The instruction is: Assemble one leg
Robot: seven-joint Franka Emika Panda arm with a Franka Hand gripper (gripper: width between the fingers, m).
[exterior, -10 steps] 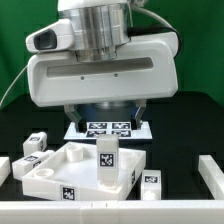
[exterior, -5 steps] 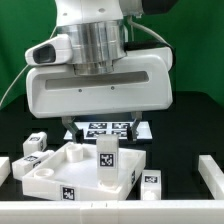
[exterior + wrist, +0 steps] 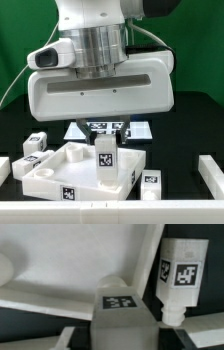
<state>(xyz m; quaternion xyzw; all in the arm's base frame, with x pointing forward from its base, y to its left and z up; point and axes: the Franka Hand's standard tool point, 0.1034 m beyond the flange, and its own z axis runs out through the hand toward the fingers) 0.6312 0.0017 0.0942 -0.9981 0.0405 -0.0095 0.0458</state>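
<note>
Leg [image 3: 106, 160] stood upright on panel [image 3: 55, 160], presumably so peg meets hole. Gripper [image 3: 100, 112] hung above; fingers visible below wrist housing [image 3: 100, 85], closed on the leg.

The wrist [image 3: 98, 45] points straight down, the broad white claw [image 3: 100, 116] level, its fingers closed on the upright leg.

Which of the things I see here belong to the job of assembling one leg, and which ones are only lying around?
For the job: the leg standing upright on the square panel.
Lying about: two loose legs at the exterior view's left, one at its right, the marker board.
</note>
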